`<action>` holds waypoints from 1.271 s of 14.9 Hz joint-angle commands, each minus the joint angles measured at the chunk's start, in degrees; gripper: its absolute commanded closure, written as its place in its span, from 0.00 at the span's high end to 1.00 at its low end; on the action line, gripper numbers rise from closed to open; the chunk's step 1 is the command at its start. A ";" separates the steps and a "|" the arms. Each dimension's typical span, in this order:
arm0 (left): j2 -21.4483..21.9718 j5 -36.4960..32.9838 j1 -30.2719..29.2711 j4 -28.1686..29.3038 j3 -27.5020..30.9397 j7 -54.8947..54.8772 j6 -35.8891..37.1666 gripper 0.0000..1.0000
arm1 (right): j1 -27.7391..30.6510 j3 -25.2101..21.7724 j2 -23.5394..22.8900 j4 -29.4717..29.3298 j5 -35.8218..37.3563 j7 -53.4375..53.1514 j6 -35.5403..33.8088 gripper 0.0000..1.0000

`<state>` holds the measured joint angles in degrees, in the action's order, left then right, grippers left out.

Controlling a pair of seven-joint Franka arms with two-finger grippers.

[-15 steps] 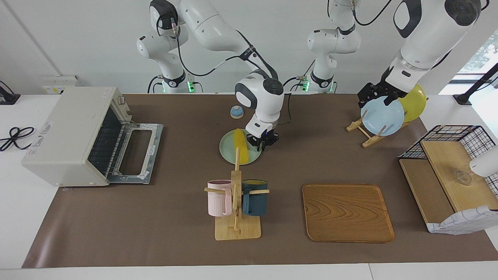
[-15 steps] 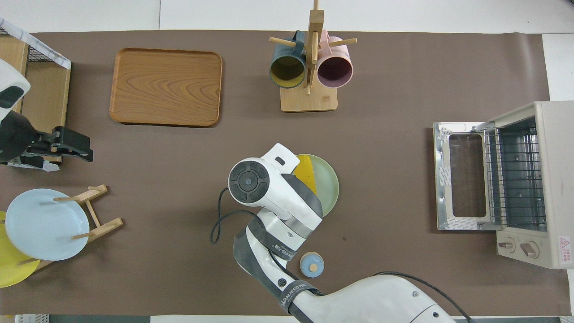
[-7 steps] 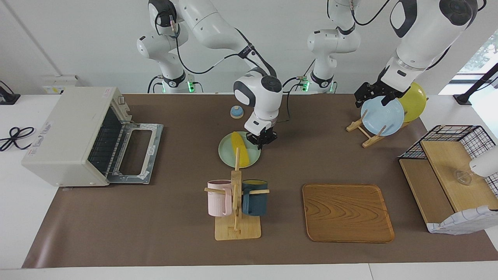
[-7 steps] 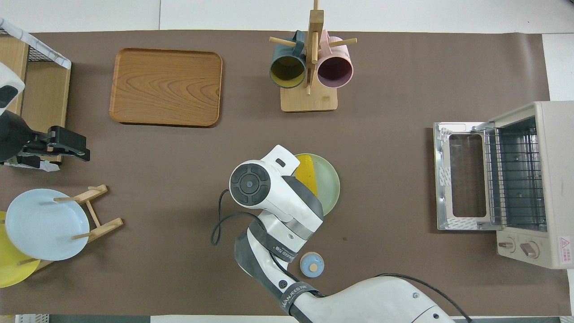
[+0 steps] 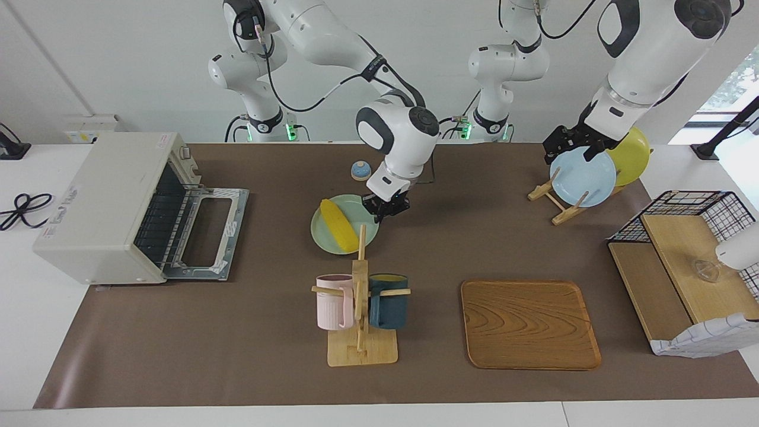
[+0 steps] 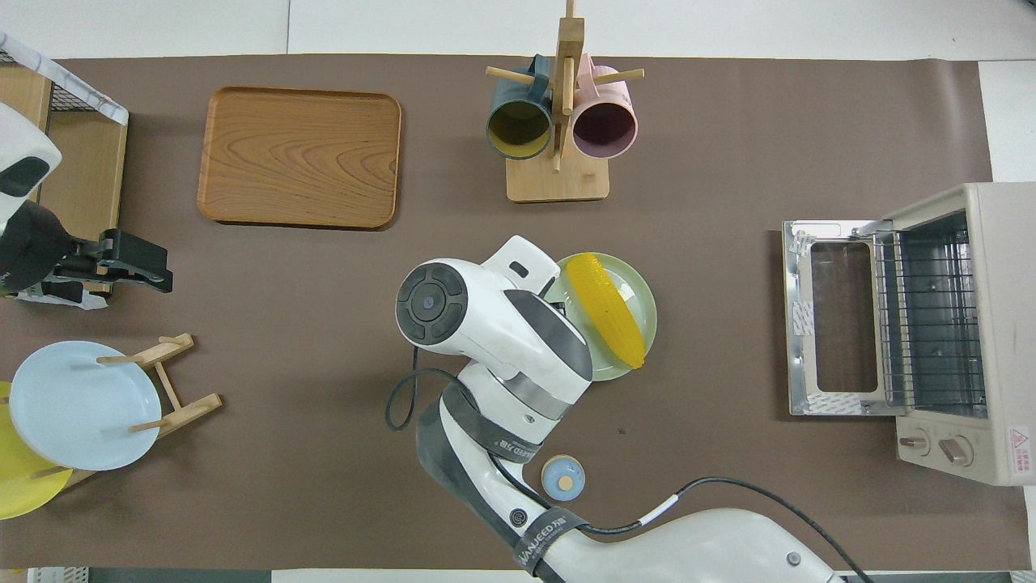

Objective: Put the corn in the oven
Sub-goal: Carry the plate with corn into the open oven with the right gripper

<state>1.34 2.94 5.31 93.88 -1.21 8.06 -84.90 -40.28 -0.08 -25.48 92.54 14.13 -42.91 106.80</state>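
The yellow corn lies slantwise on a pale green plate at mid-table; in the overhead view the corn crosses the plate. My right gripper is low at the plate's rim on the side toward the left arm's end, shut on the rim; in the overhead view its own wrist hides it. The cream-white oven stands at the right arm's end, its door folded down open and its wire rack bare. My left gripper hovers high over the table between the plate rack and the wire shelf.
A wooden mug rack with a pink and a dark blue mug stands farther from the robots than the plate. A wooden tray, a plate rack with blue and yellow plates, a wire shelf and a small blue knob are also there.
The right gripper has moved toward the oven's end, and the green plate has slid with it; the corn has turned slantwise on it. The left gripper has barely shifted.
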 commanded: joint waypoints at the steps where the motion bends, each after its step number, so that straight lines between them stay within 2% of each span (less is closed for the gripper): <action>1: 0.07 0.49 1.11 -0.37 1.30 0.28 -0.26 1.00 | 6.24 -0.19 4.45 2.45 1.69 3.43 -3.26 0.00; 4: 0.51 0.49 0.58 0.16 1.56 0.11 -0.96 1.00 | 15.12 -0.01 10.43 7.02 1.34 12.56 -3.26 0.00; 7: 0.51 0.31 0.85 0.16 1.47 0.20 -0.96 1.00 | 20.75 -0.10 15.35 14.04 1.34 17.41 -3.53 0.00; 11: 0.16 -1.45 1.11 -0.01 1.13 -0.42 -1.23 1.00 | 27.26 -0.19 17.65 19.68 1.69 22.06 -3.00 0.00; 14: -2.03 -1.45 1.11 -0.63 0.77 -0.42 -1.05 1.00 | 31.39 -0.28 17.74 20.22 1.86 27.78 -3.00 0.00; 19: -1.43 -1.36 1.20 -0.37 0.42 -0.42 -0.88 1.00 | 37.55 -0.19 18.27 21.97 2.22 34.99 -2.21 0.00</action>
<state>-0.58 2.60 5.73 93.90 -0.97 8.05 -85.68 -5.03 -1.14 -9.05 111.75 15.08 -10.71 102.67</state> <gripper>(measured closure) 0.000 0.974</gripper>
